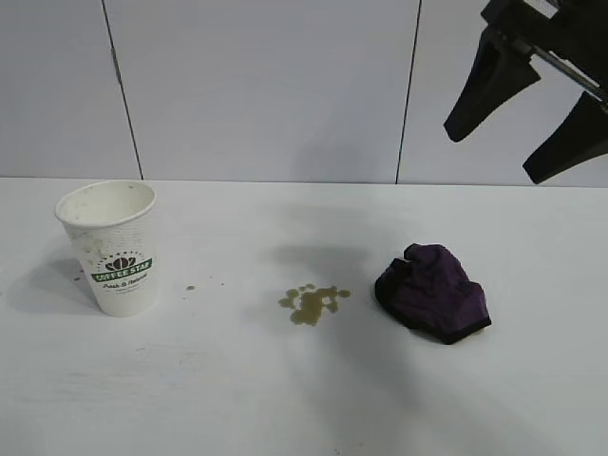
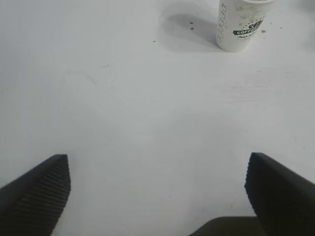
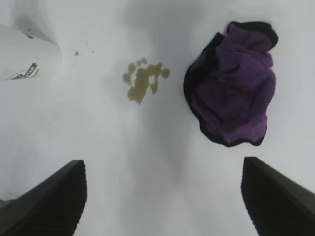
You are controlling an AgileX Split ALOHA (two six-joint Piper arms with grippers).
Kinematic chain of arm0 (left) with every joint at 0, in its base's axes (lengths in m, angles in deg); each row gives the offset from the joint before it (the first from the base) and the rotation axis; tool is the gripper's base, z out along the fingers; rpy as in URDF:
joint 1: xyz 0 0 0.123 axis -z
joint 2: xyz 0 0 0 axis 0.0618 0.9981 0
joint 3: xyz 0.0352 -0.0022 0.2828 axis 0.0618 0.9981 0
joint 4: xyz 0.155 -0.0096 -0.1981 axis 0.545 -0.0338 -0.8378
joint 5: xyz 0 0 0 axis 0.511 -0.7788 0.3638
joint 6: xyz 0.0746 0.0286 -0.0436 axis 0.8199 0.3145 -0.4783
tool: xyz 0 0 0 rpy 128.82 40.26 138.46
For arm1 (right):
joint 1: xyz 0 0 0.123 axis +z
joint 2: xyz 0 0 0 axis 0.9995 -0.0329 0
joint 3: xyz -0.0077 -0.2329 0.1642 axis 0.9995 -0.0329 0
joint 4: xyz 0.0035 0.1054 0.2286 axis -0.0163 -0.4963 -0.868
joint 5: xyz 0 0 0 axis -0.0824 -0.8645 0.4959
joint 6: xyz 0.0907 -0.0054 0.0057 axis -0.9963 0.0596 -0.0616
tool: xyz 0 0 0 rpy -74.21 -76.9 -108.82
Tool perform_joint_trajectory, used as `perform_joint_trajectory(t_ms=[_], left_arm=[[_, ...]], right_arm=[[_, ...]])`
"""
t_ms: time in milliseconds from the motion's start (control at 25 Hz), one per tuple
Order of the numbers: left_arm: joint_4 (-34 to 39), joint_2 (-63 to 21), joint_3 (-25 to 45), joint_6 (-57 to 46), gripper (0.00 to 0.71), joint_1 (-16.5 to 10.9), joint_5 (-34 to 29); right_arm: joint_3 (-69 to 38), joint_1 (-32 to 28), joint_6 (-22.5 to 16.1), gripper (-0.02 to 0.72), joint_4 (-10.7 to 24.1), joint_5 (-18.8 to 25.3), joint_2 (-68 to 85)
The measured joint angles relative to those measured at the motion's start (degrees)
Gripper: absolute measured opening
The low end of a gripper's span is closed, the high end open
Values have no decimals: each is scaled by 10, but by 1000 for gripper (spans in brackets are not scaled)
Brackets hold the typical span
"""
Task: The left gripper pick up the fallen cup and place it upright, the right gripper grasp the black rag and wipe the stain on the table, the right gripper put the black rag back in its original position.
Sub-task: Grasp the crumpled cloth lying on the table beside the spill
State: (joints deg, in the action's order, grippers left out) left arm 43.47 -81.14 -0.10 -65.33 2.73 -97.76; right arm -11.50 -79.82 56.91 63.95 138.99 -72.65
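The white paper cup (image 1: 109,247) stands upright at the table's left, also seen in the left wrist view as the cup (image 2: 241,24) and at the frame edge in the right wrist view as the cup (image 3: 24,56). An olive-brown stain (image 1: 313,302) lies mid-table, stain (image 3: 142,81). The purple, black-edged rag (image 1: 432,292) sits bunched to its right, rag (image 3: 231,101). My right gripper (image 1: 518,128) hangs open high above the rag, right gripper (image 3: 162,172). My left gripper (image 2: 157,169) is open over bare table, away from the cup, and out of the exterior view.
The white table (image 1: 237,399) stretches wide. A small brown droplet (image 1: 190,287) lies between the cup and the stain. A panelled grey wall (image 1: 266,85) closes off the back.
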Motion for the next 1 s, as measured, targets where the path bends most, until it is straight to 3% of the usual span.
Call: perform_joint_trajectory(t_ms=[160,240,720,1000], left_arm=[[0,0,0,-1,694,0,0],[0,0,0,0,694,0,1],[1,-1,0,0,694,0,1],[1,-1,0,-1,694,0,1]], right_arm=[[36,30,-66,587,72,-7,-51],[47,33,-86,587,87,-14,-78],[53,33,-100,587,100,-94,-157],[53,33,-100,587,118,-114,-164]])
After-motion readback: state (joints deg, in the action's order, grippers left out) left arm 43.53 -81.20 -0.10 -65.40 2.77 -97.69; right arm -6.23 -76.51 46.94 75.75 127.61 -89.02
